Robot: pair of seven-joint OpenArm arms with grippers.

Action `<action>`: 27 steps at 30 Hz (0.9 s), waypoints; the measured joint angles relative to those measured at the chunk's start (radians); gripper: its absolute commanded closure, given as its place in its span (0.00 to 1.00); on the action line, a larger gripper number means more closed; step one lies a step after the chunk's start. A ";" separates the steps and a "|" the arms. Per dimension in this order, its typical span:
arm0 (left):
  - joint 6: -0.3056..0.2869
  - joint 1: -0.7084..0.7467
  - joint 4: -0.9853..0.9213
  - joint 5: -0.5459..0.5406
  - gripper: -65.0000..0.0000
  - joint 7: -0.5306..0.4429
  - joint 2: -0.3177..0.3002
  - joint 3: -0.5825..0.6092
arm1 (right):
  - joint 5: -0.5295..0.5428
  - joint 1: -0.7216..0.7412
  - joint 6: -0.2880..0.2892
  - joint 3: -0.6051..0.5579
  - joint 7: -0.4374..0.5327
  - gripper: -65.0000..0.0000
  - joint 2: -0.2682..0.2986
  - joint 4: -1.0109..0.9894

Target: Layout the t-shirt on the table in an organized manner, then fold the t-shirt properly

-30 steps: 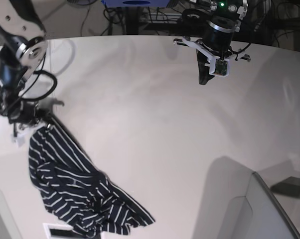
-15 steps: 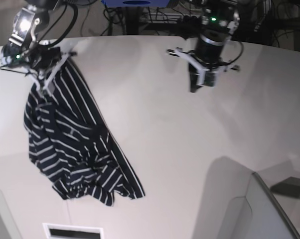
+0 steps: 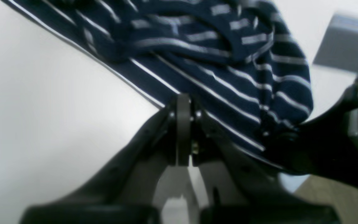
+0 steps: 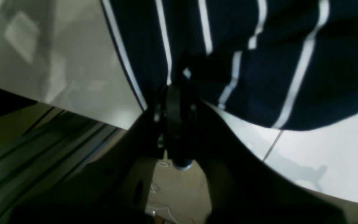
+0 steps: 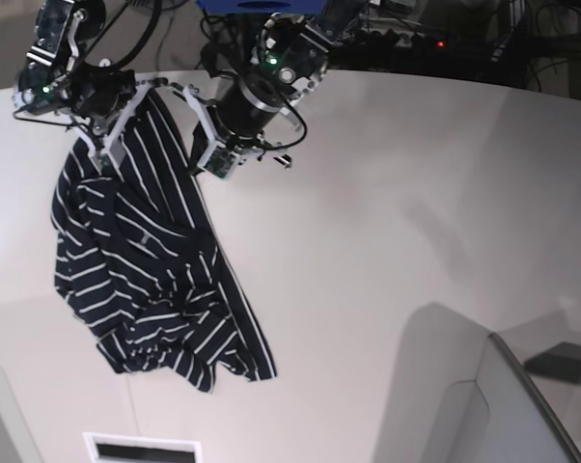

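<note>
The dark navy t-shirt (image 5: 146, 270) with thin white stripes hangs bunched from the far left of the off-white table (image 5: 387, 241), and its lower part rests on the tabletop. My right gripper (image 5: 102, 149) is shut on the shirt's upper left edge; the right wrist view shows it (image 4: 174, 90) pinching the striped cloth (image 4: 259, 77). My left gripper (image 5: 206, 164) is at the shirt's upper right edge. In the left wrist view it (image 3: 183, 99) is shut on the hem, with cloth (image 3: 216, 62) spreading to both sides.
A grey box-like shape (image 5: 484, 405) stands at the front right. A white vent plate (image 5: 141, 449) sits at the front edge. Cables and equipment (image 5: 464, 39) lie beyond the table's far edge. A thin dark seam (image 4: 272, 149) crosses the tabletop.
My left arm has swung from the far middle of the table over to the shirt's upper right edge. My right gripper has stayed high with the shirt, which hangs a little wider.
</note>
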 measured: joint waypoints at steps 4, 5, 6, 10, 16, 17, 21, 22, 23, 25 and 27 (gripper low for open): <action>-0.001 -0.066 -0.125 0.003 1.00 -0.007 0.027 0.017 | 0.002 0.000 0.000 -0.008 -0.001 1.00 0.000 0.000; -0.001 -0.081 -0.159 0.000 1.00 -0.011 0.037 0.018 | -0.001 -0.003 -0.007 -0.029 0.000 1.00 0.005 0.000; 0.000 -0.095 -0.195 0.002 1.00 -0.013 0.046 0.017 | -0.003 -0.004 -0.007 -0.062 -0.001 1.00 0.012 0.000; 0.000 -0.125 -0.290 0.000 1.00 -0.026 0.048 0.017 | -0.002 -0.015 -0.006 -0.159 0.000 0.98 0.006 0.003; -0.020 -0.163 -0.377 -0.008 1.00 -0.071 0.059 0.013 | -0.006 -0.048 -0.013 -0.200 0.015 0.63 0.048 0.080; -0.022 -0.163 -0.383 0.002 1.00 -0.089 0.052 0.014 | -0.006 -0.063 -0.012 -0.198 0.002 0.55 0.053 0.118; -0.031 -0.168 -0.382 -0.005 1.00 -0.143 -0.008 0.014 | -0.010 -0.127 0.000 -0.198 -0.010 0.33 0.119 0.258; -0.031 -0.171 -0.379 -0.008 1.00 -0.146 -0.021 0.014 | -0.007 -0.128 0.000 -0.196 0.000 0.34 0.137 0.283; -0.031 -0.174 -0.377 -0.010 1.00 -0.149 -0.031 0.013 | -0.006 -0.126 0.000 -0.198 0.023 0.35 0.158 0.299; -0.027 -0.173 -0.373 -0.016 1.00 -0.165 -0.053 0.014 | -0.006 -0.122 -0.001 -0.216 0.079 0.39 0.208 0.307; -0.002 -0.172 -0.369 -0.016 1.00 -0.190 -0.081 0.015 | -0.042 -0.122 -0.007 -0.277 0.113 0.44 0.256 0.303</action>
